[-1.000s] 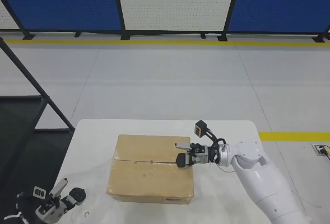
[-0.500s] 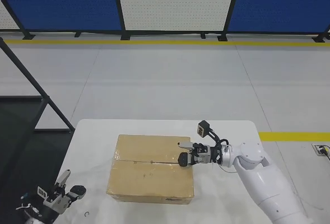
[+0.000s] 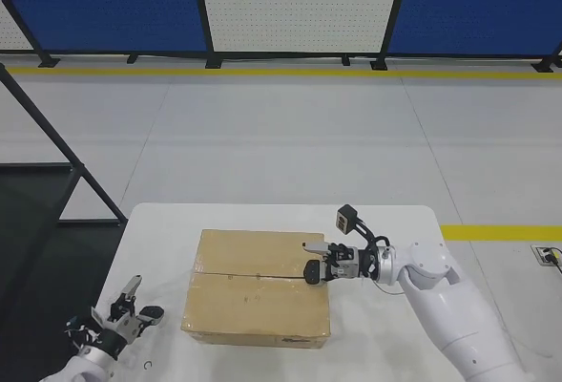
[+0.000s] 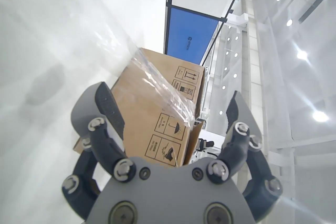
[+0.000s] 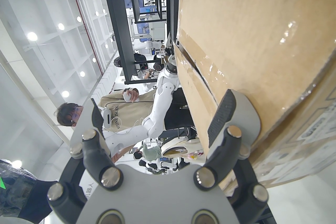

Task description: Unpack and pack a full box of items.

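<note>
The right gripper (image 3: 309,260) has its jaws spread wide and holds nothing. It is over the right end of the box (image 3: 257,286), at the place where the two top flaps meet. In the right wrist view the right gripper (image 5: 161,97) has one of its fingers (image 5: 221,117) lying close along the top of the cardboard, just beside the seam (image 5: 199,72), and the other finger stands off the box in the air. I cannot tell if the near finger really touches the cardboard. The seam is covered with clear tape (image 5: 210,70), and a narrow dark slit runs along it there. The left gripper (image 3: 133,310) is also wide open and empty. It is low at the front left part of the table (image 3: 166,239), near the left end of the box but apart from it. In the left wrist view the left gripper (image 4: 169,91) faces this end of the box (image 4: 147,109), and the cardboard shows between the two fingers, farther off. A strip of clear tape (image 4: 162,93) comes down over this end, wrinkled and shiny, beside some printed handling symbols. The box itself lies flat in the middle of the white table, with both top flaps down and the seam (image 3: 252,276) running along its length.
</note>
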